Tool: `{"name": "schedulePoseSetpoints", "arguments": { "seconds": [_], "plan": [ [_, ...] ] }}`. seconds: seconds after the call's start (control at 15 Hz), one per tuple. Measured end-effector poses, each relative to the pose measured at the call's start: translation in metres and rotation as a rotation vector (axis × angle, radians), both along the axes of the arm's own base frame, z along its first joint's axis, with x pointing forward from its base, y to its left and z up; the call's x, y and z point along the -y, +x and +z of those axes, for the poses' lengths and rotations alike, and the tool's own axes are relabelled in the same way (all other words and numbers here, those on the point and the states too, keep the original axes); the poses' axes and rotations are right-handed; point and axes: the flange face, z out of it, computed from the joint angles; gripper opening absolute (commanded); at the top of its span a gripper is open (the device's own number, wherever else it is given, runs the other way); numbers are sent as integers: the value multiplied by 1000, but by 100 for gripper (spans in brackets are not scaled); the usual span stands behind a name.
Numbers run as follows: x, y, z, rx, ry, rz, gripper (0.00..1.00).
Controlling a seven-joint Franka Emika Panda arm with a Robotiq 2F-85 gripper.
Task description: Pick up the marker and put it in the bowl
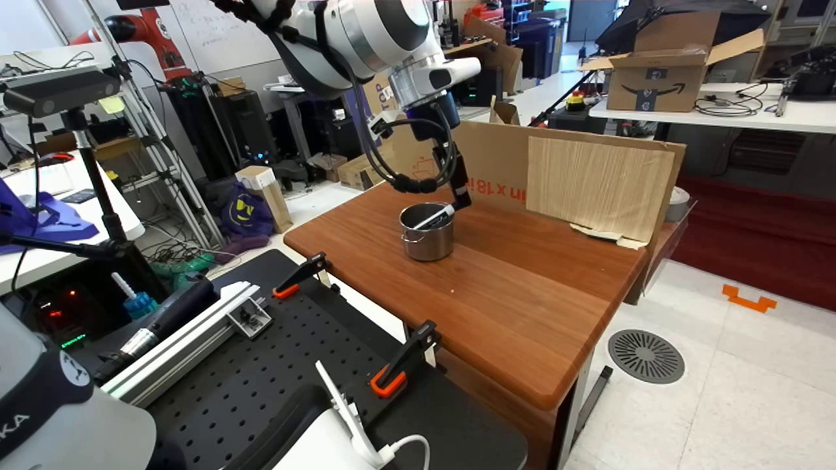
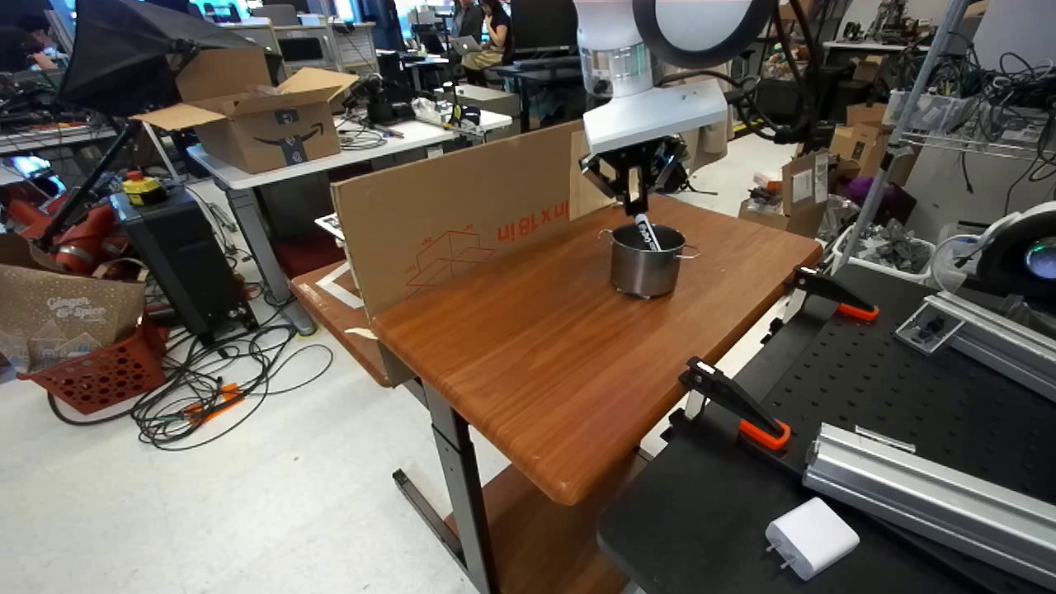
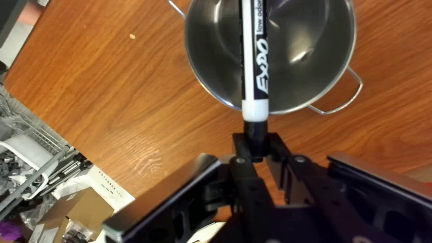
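- pincer [image 3: 256,145] is gripping marker [image 3: 255,64], aiming it 12 o'clock over bowl [image 3: 300,76] (wrist view)
- imo we're placing; it's probably needing a nudge toward 12, then release

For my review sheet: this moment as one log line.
fingers shut on marker end | marker slanted over bowl opening | bowl upright on table | release pending

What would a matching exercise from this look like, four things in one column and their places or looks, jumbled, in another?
Column one
1. Expo marker
2. gripper
3. metal pot
4. Amazon box

Column two
A. closed on a thin black end
B. flaps open, on a white table
C. black and white, tilted at the metal pot's mouth
D. standing on the wooden table

Pairs: 1-C; 2-A; 3-D; 4-B
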Motion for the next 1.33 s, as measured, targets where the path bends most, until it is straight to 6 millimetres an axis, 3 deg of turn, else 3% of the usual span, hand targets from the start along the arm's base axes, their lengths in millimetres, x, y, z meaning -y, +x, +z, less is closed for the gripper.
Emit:
{"name": "schedulePoseSetpoints", "arguments": {
  "seconds": [0.53,1.33],
  "plan": [
    [0,5,4,12,1,0,100],
    [1,-6,20,-10,-3,47,100]
  ]
}}
